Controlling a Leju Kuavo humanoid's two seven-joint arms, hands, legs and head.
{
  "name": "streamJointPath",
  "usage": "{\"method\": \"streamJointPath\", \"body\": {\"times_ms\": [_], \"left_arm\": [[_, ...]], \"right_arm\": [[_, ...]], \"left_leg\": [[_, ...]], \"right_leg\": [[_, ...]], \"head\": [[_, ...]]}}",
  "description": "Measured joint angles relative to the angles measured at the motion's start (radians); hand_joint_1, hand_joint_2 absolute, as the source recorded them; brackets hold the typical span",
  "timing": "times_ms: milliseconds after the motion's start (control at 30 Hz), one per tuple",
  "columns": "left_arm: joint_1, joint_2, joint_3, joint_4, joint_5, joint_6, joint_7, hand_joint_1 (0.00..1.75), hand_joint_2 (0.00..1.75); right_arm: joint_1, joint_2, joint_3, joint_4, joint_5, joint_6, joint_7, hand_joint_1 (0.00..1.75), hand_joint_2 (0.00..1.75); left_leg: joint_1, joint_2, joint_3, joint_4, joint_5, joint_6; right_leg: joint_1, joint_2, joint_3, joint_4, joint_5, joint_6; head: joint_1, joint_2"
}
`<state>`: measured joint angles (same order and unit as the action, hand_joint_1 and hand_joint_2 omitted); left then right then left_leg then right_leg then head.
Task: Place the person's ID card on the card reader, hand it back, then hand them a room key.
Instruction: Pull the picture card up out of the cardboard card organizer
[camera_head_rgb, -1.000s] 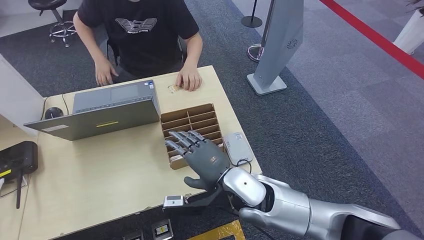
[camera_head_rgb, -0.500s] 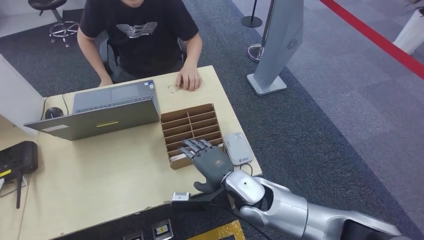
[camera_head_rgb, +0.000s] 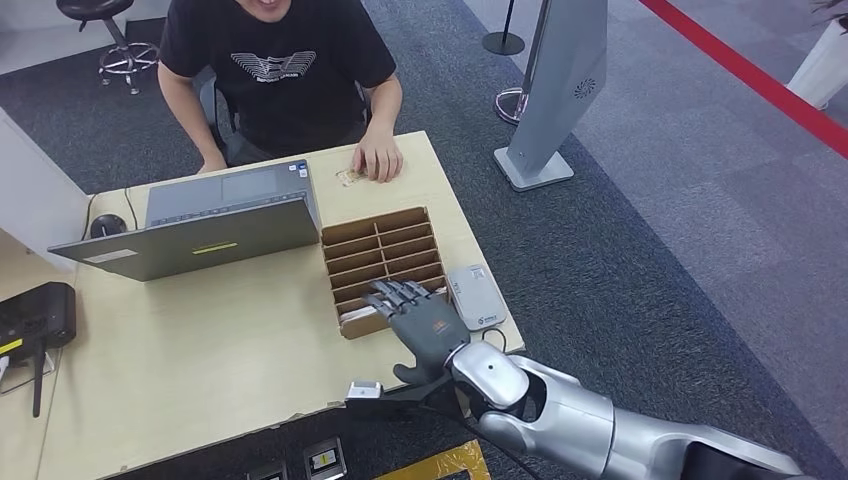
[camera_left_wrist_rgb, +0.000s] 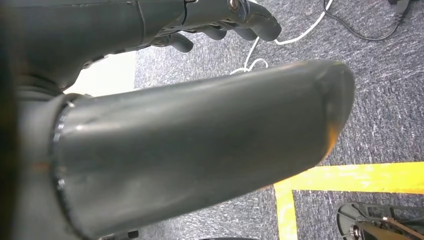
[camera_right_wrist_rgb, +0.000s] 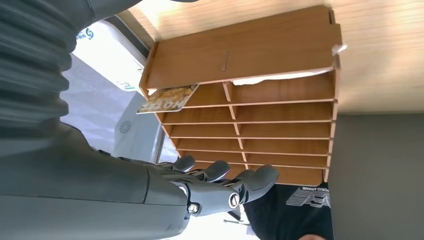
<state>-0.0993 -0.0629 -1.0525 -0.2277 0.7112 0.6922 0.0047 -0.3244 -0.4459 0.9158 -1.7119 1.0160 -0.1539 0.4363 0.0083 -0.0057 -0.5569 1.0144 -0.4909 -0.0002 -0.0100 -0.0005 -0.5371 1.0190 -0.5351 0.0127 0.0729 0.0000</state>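
The ID card (camera_head_rgb: 349, 177) lies by the person's hand (camera_head_rgb: 379, 158), so it appears returned. The right hand (camera_head_rgb: 415, 318), fingers loosely apart and empty, hovers over the rack (camera_head_rgb: 380, 243) at its 6 o'clock end, where a key card (camera_right_wrist_rgb: 165, 98) sits; the key handover remains. The left hand (camera_left_wrist_rgb: 220, 20) hangs, fingers open.

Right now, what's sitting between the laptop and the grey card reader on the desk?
In the head view, the wooden slotted organizer stands between the laptop and the card reader, with the right robot hand over its near end.
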Motion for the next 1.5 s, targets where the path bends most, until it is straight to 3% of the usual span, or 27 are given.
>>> {"method": "streamJointPath", "body": {"times_ms": [300,767,1067,1500], "left_arm": [[0.0,0.0,0.0,0.0,0.005,0.001,0.006,0.0,0.0],[-0.001,0.0,-0.017,0.0,0.0,0.007,0.025,0.0,0.0],[-0.003,0.0,-0.024,0.0,-0.001,0.007,0.027,0.0,0.0],[-0.005,0.0,-0.024,0.0,-0.023,0.007,0.027,0.0,0.0]], "right_arm": [[0.019,0.0,-0.005,0.001,0.112,-0.008,0.057,0.0,1.75],[0.091,0.001,-0.101,0.029,0.403,-0.226,0.187,0.0,1.75],[0.101,0.013,-0.129,0.054,0.417,-0.234,0.183,0.0,1.75],[0.095,0.065,-0.119,0.128,0.361,-0.242,0.115,0.0,1.75]], "left_leg": [[0.0,0.0,0.0,0.0,0.0,0.0],[0.0,0.0,0.0,0.0,0.0,0.0],[0.0,0.0,0.0,0.0,0.0,0.0],[0.0,0.0,0.0,0.0,0.0,0.0]], "right_leg": [[0.0,0.0,0.0,0.0,0.0,0.0],[0.0,0.0,0.0,0.0,0.0,0.0],[0.0,0.0,0.0,0.0,0.0,0.0],[0.0,0.0,0.0,0.0,0.0,0.0]], "head": [[0.0,0.0],[0.0,0.0],[0.0,0.0],[0.0,0.0]]}}
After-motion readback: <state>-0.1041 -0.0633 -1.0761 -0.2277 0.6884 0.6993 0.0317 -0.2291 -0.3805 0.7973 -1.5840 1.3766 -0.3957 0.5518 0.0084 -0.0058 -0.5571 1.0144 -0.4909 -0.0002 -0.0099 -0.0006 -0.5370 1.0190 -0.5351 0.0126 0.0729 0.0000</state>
